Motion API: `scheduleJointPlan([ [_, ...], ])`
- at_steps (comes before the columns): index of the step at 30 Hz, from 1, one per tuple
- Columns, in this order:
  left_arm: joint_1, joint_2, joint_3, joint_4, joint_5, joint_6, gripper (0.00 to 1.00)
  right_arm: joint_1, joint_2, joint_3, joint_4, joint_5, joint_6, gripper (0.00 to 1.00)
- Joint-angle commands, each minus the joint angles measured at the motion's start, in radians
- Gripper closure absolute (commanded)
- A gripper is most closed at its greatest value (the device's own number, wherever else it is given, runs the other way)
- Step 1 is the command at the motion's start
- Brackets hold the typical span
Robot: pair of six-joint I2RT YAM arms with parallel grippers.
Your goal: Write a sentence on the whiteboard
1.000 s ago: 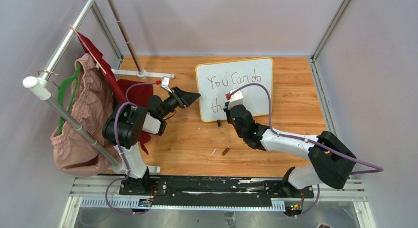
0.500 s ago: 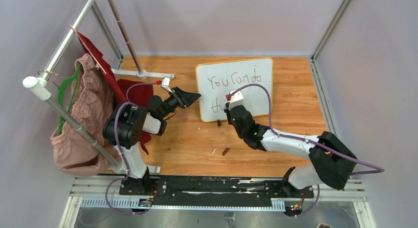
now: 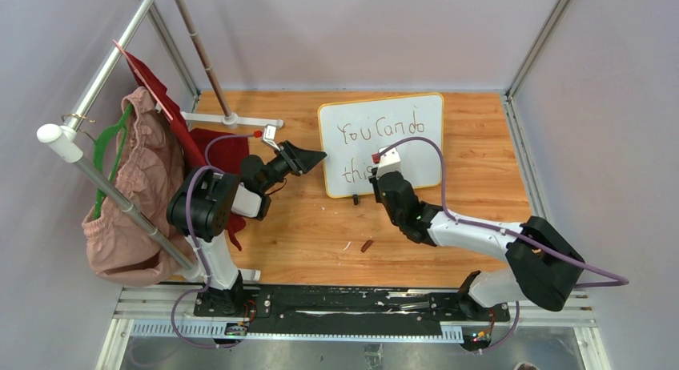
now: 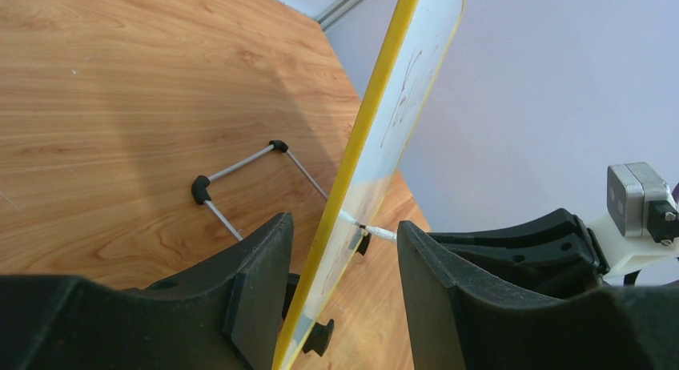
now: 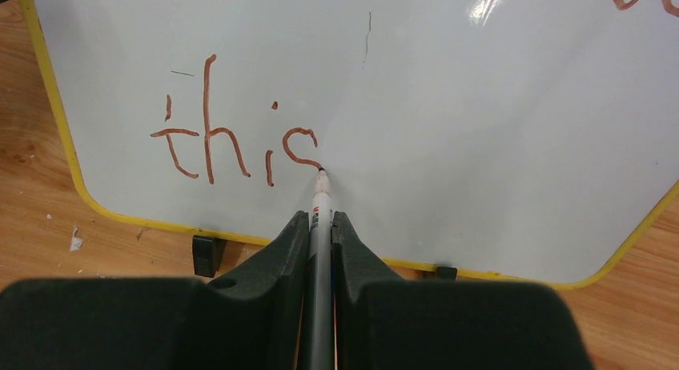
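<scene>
The whiteboard (image 3: 416,158) stands tilted on the wooden table, and its yellow rim also shows in the left wrist view (image 4: 376,98). The sentence (image 3: 380,131) reads "You Can do" on the top line. Below it, "this" (image 5: 232,150) has a half-drawn "s". My right gripper (image 3: 378,170) is shut on a white-and-grey marker (image 5: 320,218). The marker's tip touches the board at the end of the "s". My left gripper (image 4: 344,226) is open. Its jaws straddle the board's left edge, and a gap shows on the right side.
A reddish-brown marker cap (image 3: 367,245) and a small white scrap (image 3: 347,245) lie on the table in front of the board. A clothes rack with a pink garment (image 3: 132,194) and a red cloth (image 3: 216,150) stands at the left. A white stand base (image 3: 232,119) lies behind my left arm.
My right gripper has moved a little to the right along the second line with the marker, uncovering more of "this". The left arm and the board have not moved.
</scene>
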Motion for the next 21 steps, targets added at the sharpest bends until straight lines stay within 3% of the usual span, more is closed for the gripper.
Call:
scheduleJointPlan([
  [1, -0.004, 0.007, -0.006, 0.039, 0.001, 0.009, 0.44, -0.022, -0.016, -0.029, -0.033, 0.031, 0.022, 1.00],
  [21, -0.012, 0.006, -0.005, 0.039, 0.001, 0.009, 0.44, -0.004, -0.011, -0.037, -0.041, -0.029, 0.045, 1.00],
])
